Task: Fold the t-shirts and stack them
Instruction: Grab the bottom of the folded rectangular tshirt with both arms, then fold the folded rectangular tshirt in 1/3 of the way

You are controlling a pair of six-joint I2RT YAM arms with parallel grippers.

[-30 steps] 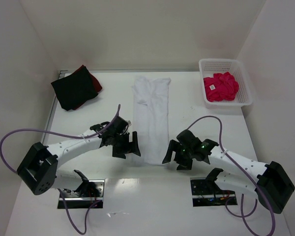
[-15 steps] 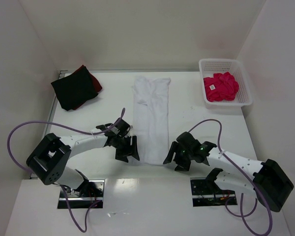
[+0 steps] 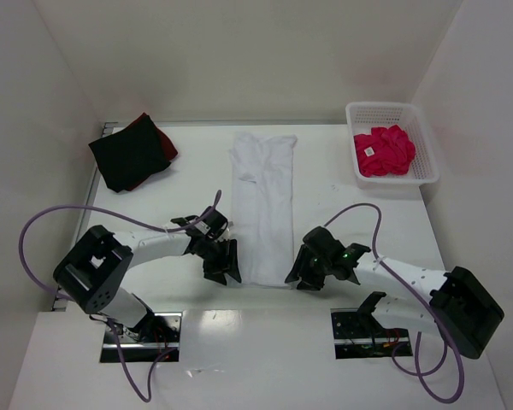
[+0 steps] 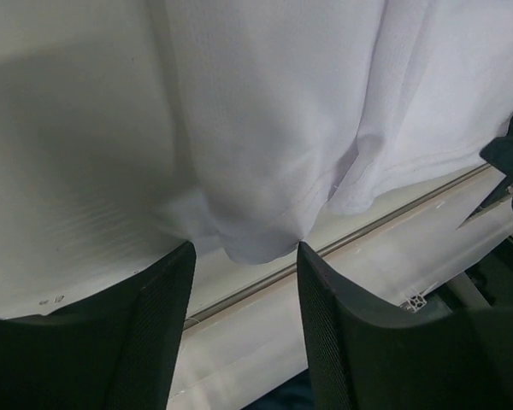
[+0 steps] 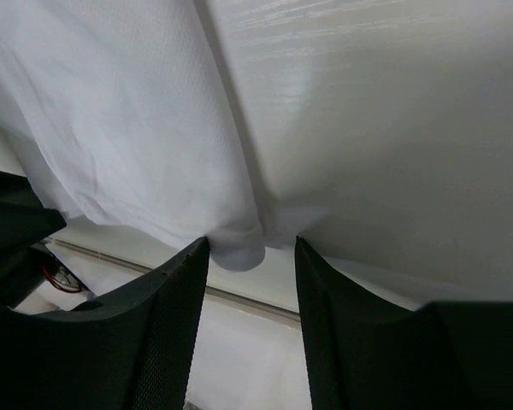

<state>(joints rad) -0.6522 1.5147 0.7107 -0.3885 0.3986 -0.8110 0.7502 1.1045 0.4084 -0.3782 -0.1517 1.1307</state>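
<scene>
A white lattice basket (image 3: pixel 392 106) stands well beyond the right claw (image 3: pixel 299 280), farther back and off to its right. The white table (image 3: pixel 154 205) lies directly beneath that claw.

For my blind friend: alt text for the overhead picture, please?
Left gripper and right gripper straddle the near corners of a long white t-shirt. Dark folded shirts lie far left; a pink-red shirt sits in a basket far right.
</scene>
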